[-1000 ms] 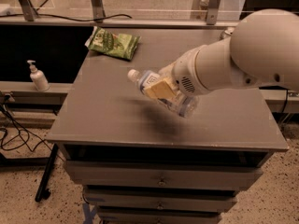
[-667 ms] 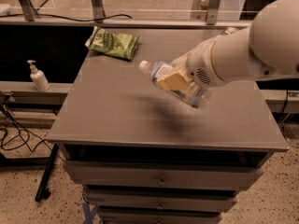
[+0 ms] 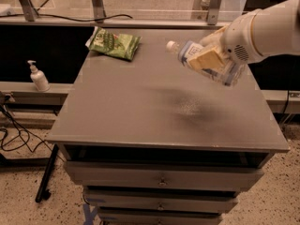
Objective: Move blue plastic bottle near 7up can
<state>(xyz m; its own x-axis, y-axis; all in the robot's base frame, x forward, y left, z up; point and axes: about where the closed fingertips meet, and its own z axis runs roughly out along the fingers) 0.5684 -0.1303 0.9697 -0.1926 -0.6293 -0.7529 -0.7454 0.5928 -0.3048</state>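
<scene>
The blue plastic bottle point(image 3: 187, 51) is clear with a white cap. It hangs tilted in the air above the right back part of the grey table point(image 3: 136, 102), with its cap pointing left. My gripper point(image 3: 209, 60) reaches in from the right on a thick white arm and is shut on the bottle's middle, its beige fingers point(image 3: 206, 59) across the bottle. The bottle's shadow lies on the table below it. The 7up can does not show; it is hidden or out of view.
A green snack bag point(image 3: 114, 43) lies at the table's back left. A small white pump dispenser point(image 3: 38, 77) stands on a low shelf to the left. Drawers point(image 3: 161, 178) sit under the tabletop. Metal frame legs and a cable run along the back.
My gripper has carried the bottle to the right and toward the back of the table, and a little higher. The snack bag has not moved.
</scene>
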